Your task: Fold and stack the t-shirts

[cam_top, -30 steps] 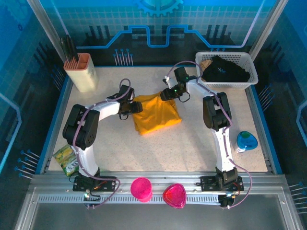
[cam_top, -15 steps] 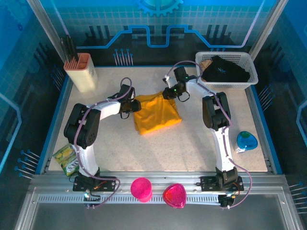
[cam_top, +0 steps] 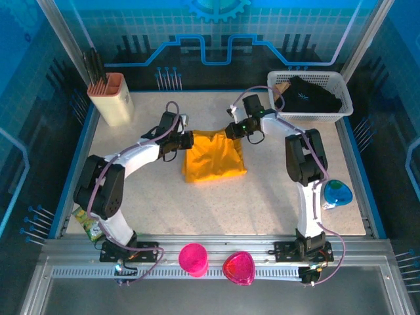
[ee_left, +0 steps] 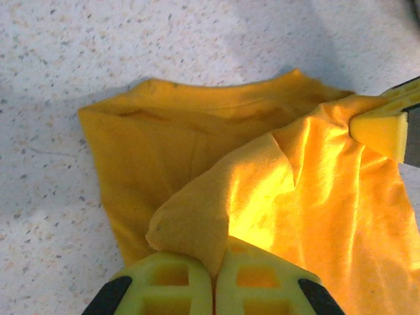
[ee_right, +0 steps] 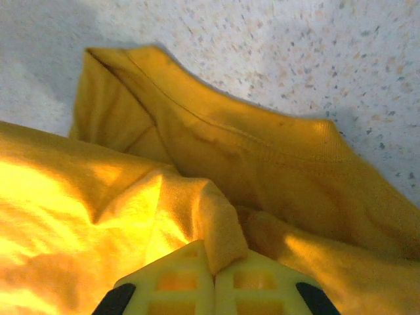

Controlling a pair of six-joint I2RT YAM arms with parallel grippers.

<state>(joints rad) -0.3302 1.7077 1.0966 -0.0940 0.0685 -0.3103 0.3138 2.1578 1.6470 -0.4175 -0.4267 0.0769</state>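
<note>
Plain orange-yellow t-shirt [cam_top: 213,159] lies folded and rumpled

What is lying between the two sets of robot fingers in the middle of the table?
The yellow t-shirt. Its far edge runs from the left fingers to the right fingers, each pinching a corner. This shows in the overhead view.

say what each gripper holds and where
Both hold the t-shirt by its far edge: left gripper pinches the left corner, right gripper the right corner.
</note>
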